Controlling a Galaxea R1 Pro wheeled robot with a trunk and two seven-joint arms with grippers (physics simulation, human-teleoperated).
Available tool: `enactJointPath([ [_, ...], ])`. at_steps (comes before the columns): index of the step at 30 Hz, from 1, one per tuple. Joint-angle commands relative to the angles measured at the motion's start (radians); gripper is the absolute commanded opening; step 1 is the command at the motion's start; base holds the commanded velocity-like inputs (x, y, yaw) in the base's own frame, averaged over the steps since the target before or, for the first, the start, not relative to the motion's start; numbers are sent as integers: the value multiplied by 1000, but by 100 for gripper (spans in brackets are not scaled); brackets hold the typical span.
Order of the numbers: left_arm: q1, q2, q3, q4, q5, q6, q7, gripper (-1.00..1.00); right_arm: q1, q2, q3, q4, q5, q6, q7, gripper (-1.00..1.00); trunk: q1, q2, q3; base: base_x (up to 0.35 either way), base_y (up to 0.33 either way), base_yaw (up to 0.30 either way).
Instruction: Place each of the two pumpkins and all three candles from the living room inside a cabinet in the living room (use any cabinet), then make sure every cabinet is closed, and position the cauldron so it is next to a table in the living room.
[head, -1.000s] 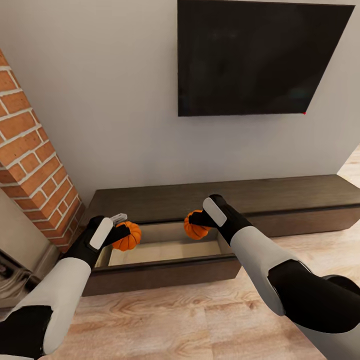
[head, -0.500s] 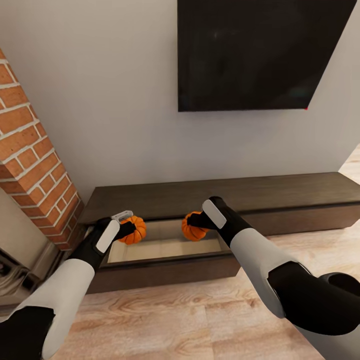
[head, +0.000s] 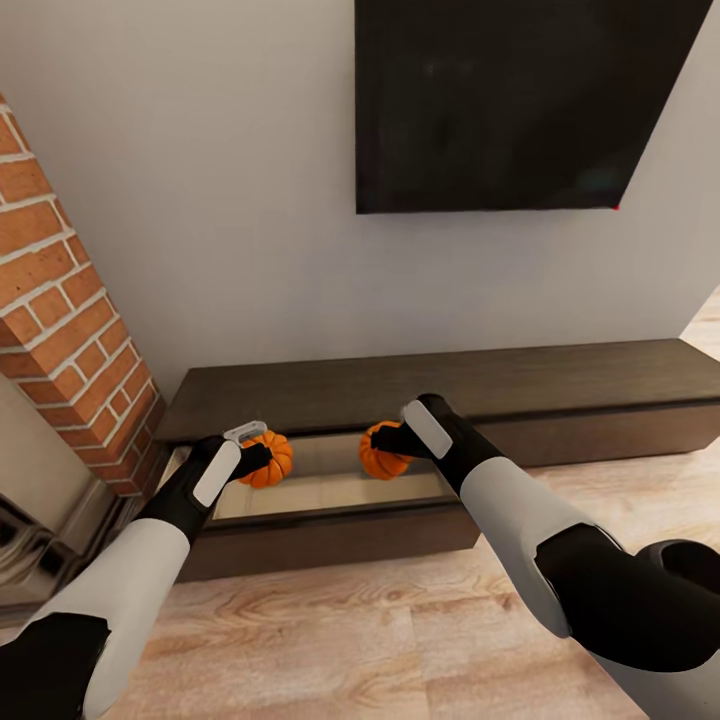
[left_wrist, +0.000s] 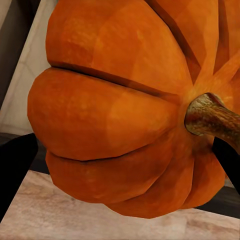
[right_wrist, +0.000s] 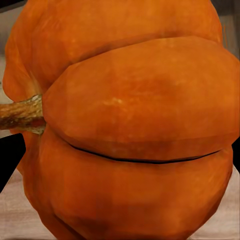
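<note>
Each pincer is clamped on a small ribbed orange pumpkin: the left pincer (head: 252, 452) holds the left pumpkin (head: 268, 458), the right pincer (head: 392, 444) the right pumpkin (head: 385, 452). Both hang over the pale interior of the open drawer (head: 330, 492) in the long dark brown wooden cabinet (head: 560, 385), apparently poised to be dropped inside.

The head view looks down from well back; each wrist view sits close against the pumpkin (head: 268, 459) in its own pincer.

Two bright orange ribbed pumpkins (head: 268, 458) (head: 384, 452) have brown stems. The cabinet (head: 560, 385) is dark brown, its open drawer (head: 330, 490) pale beige inside. Red brick (head: 60, 330) adjoins a grey wall (head: 220, 200).
</note>
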Motion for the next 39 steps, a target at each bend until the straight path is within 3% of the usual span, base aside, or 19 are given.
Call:
enactJointPath([
  [1,0,2,-6,-2,10,1,9,-100,-1,0,4,-1,-7,0,2,-100,4,-8,-4,0,0,0],
  [15,2,2,-7,-2,17,-37,10,-100,-1,0,5,-1,-4,-1,32,-100,57,-106,-48,0,0,0],
  [39,3,-10,-7,-1,10,-40,11,-100,-1,0,5,-1,-4,-2,32,-100,57,-106,-48,95,10,0],
])
